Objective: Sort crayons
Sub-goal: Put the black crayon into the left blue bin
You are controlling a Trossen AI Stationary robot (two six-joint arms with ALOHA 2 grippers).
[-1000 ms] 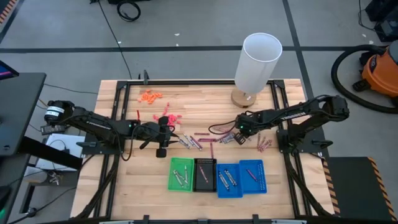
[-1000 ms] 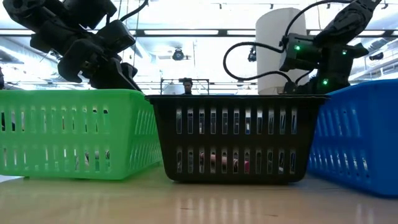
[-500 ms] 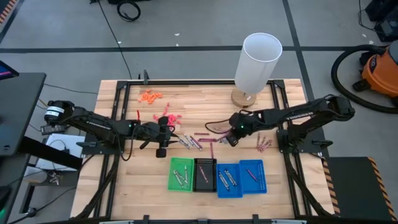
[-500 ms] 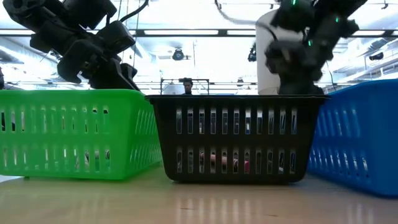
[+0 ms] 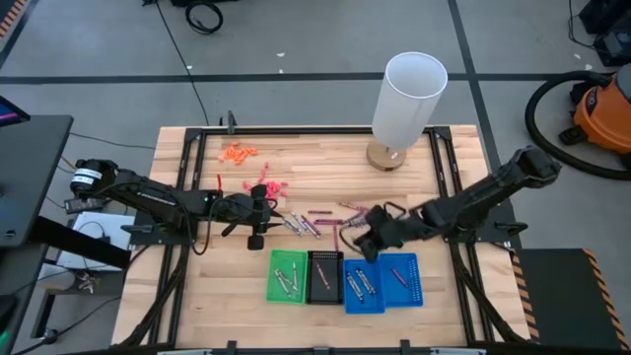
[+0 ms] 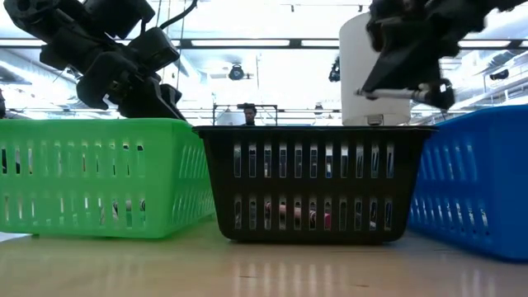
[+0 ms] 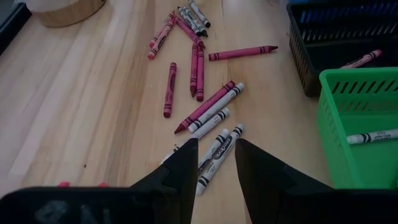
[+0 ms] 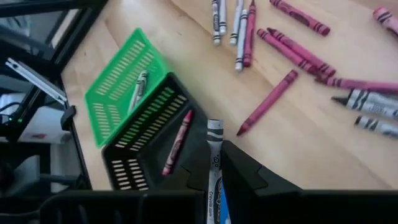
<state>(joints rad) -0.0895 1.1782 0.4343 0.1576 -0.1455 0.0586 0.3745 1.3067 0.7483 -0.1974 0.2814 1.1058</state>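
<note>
Grey crayon (image 8: pixel 214 163) clamped between right tool (image 8: pixel 216 167) fingers.

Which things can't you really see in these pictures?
- Low view: the baskets' bottoms hide behind slotted walls, like the black basket; crayon colours inside unclear.
- High view: crayons in the blue trays are too small to read.
- Right wrist view: the grey crayon held in the right claw is cut off by the edge.

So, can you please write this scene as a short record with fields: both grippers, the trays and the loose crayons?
right gripper: shut on a grey crayon, above the trays
left gripper: open, empty, over the loose crayons
trays: green tray, black tray, two blue trays, in a row, each holding crayons
loose crayons: grey and maroon, scattered on the table
</note>
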